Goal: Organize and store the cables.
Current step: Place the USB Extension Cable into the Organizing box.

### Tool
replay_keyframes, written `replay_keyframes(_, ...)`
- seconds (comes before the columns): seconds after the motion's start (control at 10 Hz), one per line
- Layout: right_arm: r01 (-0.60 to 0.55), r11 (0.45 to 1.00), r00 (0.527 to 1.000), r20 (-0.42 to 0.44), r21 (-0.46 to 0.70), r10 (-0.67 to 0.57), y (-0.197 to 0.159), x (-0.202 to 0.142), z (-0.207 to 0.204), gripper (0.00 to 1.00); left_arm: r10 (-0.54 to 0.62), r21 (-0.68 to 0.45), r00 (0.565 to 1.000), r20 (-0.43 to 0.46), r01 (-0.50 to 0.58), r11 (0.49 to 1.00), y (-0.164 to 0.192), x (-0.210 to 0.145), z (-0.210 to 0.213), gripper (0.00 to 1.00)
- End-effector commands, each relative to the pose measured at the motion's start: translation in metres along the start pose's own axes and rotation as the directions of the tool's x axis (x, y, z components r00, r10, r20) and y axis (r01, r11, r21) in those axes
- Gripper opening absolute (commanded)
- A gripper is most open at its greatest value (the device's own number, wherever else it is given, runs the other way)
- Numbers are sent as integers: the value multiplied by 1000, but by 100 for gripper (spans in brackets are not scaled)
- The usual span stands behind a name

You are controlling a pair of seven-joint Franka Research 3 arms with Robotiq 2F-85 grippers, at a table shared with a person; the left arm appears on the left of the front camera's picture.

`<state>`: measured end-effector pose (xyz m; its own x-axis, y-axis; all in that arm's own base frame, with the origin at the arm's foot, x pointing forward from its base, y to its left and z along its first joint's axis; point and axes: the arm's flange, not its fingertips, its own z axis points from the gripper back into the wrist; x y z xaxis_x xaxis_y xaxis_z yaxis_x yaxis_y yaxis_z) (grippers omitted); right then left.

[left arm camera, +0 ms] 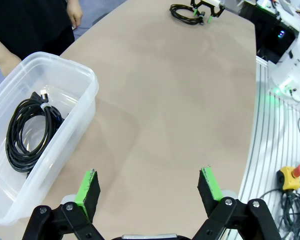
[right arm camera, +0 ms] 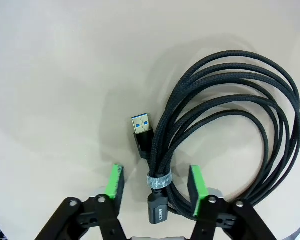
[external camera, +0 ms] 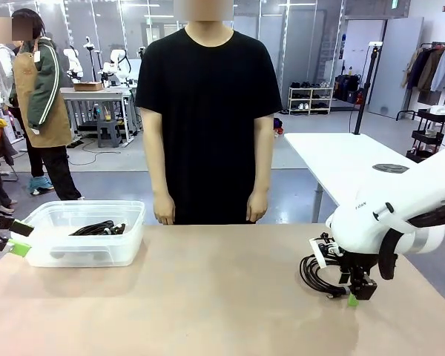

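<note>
Bright even overhead light, soft shadows, sharp focus (wrist views bowed at edges)

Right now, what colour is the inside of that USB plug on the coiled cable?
Blue inside the USB plug, on the black braided cable; the right wrist view shows it best.

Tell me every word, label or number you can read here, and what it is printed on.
"FRAN": small grey lettering on the white right arm, only partly legible.
Tiny print on the plug of the coiled cable: too small to read.
Green ceiling sign: too blurred to read.
</note>
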<state>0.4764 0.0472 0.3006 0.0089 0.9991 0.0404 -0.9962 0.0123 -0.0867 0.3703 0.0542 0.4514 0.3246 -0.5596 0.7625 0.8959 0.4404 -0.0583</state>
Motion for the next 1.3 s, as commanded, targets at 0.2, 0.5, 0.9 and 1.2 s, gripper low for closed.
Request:
replay_keyframes(0.2, 14, 1000, 1000, -8, 0, -14, -3, 5, 7, 0, -17, -10, 1000, 24, 17, 1000, 2, -1, 0, 100)
replay_keyframes(0.5, 26, 1000, 999, -31, -16, -26, -6, 14, 28, 0, -17, -10, 1000, 24, 17, 1000, 2, -1, 0, 100)
replay_keyframes(0.9, 52, 999, 998, -28, -4, -52, -11, 70, 100, 0, -17, -10, 1000, 24, 17, 1000, 2, -1, 0, 100)
replay_keyframes(1.2, 174, 985, 985, -13, 0, -174, -5, 151, 123, 0, -17, -10, 1000, 24, 17, 1000, 2, -1, 0, 100)
